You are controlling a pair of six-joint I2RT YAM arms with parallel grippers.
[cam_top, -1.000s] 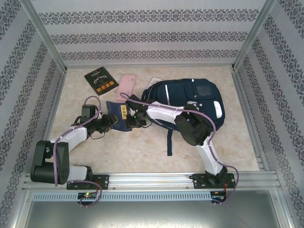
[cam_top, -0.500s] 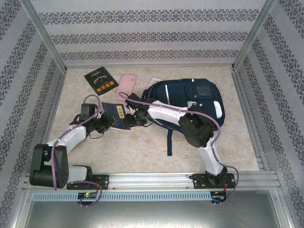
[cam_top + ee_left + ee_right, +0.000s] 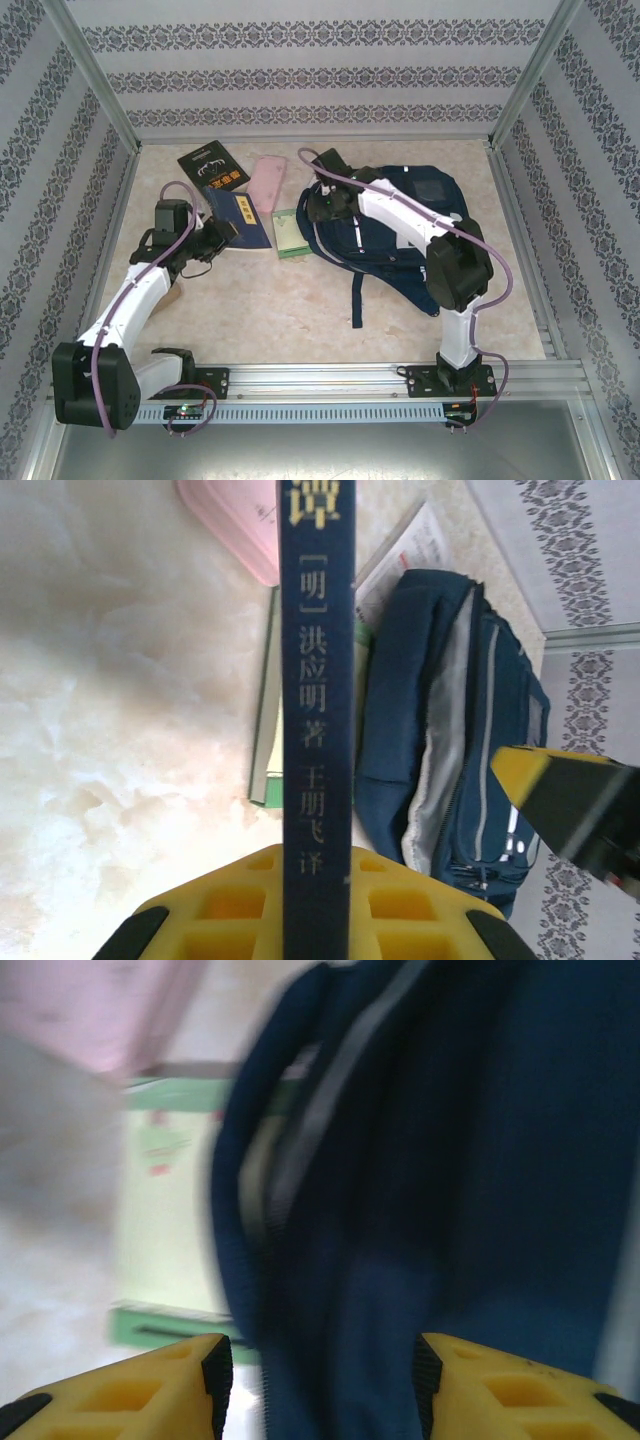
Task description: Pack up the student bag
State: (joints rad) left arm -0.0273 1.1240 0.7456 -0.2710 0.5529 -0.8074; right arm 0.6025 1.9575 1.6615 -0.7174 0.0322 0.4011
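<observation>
1. Top view: the handover has broken up. The right gripper (image 3: 313,207) has let go of the navy book (image 3: 238,222) and swung up to the mouth of the student bag (image 3: 375,250). The bag lies on its side at the table's middle right, with its opening facing left. The left gripper (image 3: 212,240) has risen and now carries the book alone. A green notebook (image 3: 288,234) lies between book and bag. A pink case (image 3: 265,183) and a black book (image 3: 213,170) wait behind.
2. Left wrist: the jaws are clamped on the book, spine toward the camera. Beyond it the bag's mouth gapes, showing pale lining.
3. Right wrist: the picture is blurred, but the fingertips stand apart with the bag's rim between them, not pinched. My read is that the right arm will hold the mouth open so the book can slide in.
</observation>
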